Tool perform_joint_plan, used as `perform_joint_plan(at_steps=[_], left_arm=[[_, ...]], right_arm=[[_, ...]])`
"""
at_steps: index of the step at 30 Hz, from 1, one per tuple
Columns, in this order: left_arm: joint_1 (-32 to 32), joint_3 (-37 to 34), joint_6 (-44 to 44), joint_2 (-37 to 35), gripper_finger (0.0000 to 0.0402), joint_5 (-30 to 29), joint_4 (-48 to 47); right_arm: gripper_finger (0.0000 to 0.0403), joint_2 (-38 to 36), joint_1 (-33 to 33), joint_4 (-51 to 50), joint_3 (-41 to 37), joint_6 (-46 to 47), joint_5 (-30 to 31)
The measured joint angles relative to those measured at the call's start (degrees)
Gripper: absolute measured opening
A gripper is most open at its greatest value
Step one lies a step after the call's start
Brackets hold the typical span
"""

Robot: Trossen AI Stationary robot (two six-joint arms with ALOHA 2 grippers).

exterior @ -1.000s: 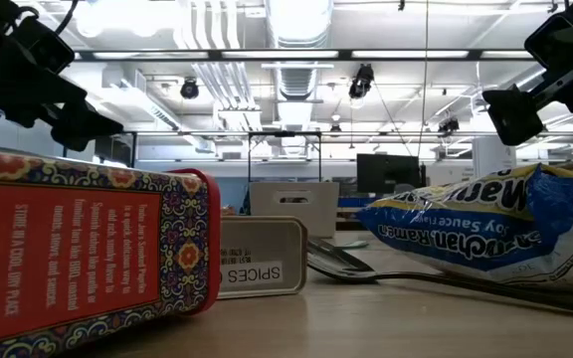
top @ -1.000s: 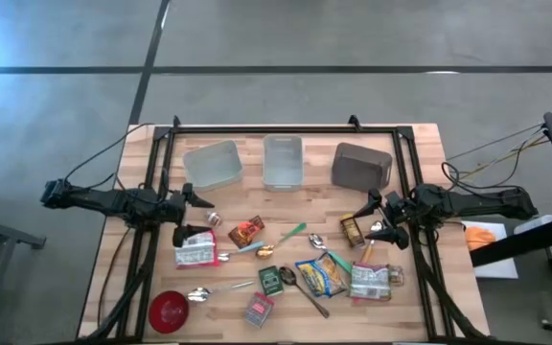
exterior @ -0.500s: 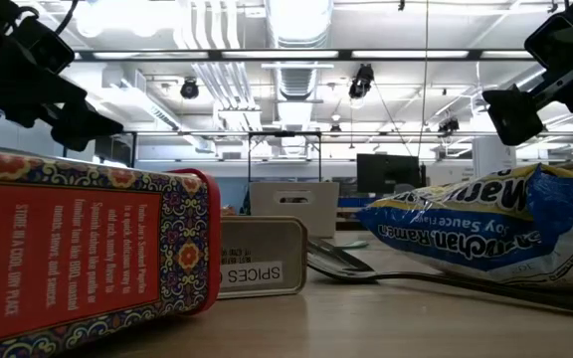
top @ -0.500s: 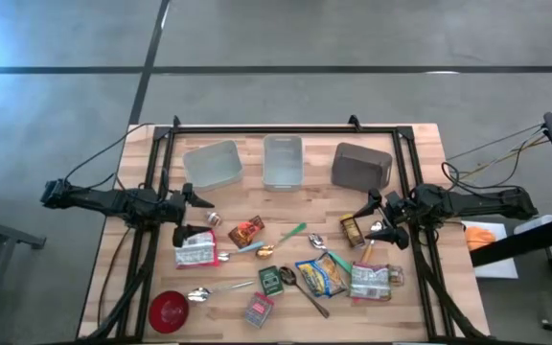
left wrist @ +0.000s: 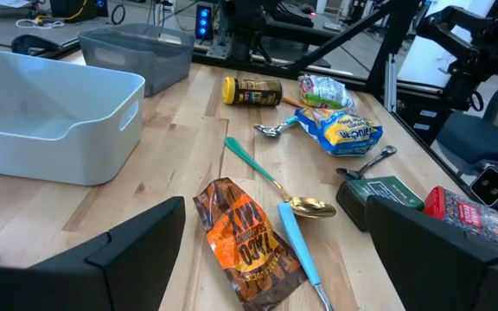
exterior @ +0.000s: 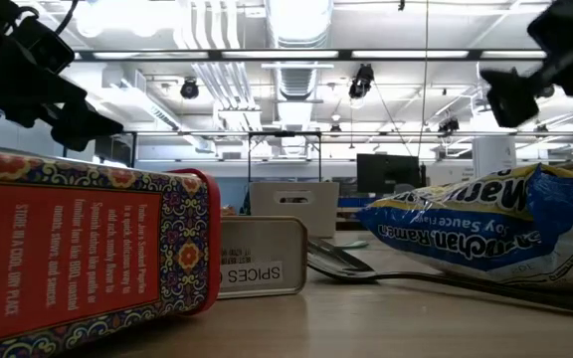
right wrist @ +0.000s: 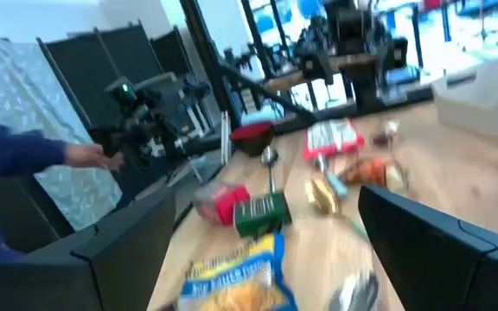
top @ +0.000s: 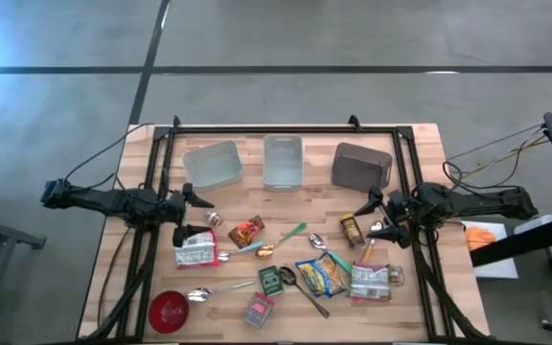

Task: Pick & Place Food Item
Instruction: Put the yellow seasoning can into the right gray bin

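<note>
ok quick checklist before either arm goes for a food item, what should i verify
1. Left end effector open and empty: ok, nothing between its fingers in the left wrist view.
2. Right end effector open and empty: ok, it hangs beside the brown jar.
3. Food within reach: ok, the orange snack packet lies flat on the table ahead of the left arm.
4. Packet free to grasp: not ok, the teal-handled spoon lies right against it.
5. Bins ready: ok for the white bin, which looks empty; the grey bin cannot tell.
6. People clear: cannot tell, a person's hand shows beyond the table.
</note>
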Motion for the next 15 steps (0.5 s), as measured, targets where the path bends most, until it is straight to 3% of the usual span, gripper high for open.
perform_joint_plan(at_steps=[4, 8, 15], left_arm=[[0.0, 0.0, 0.0, 0.0, 0.0361, 0.0, 0.0], [0.0, 0.0, 0.0, 0.0, 0.0361, 0.0, 0.0], [0.1, -0.1, 1.4, 0.0, 0.0361, -1.9, 0.9]], right_arm=[[0.0362, 1.2, 0.0, -3.4, 5.9, -2.0, 7.4], [0.0362, 5.2, 0.0, -14.8, 14.6, -2.6, 11.9], [0.0362, 15.3, 0.0, -30.2, 25.7, 13.2, 14.3]])
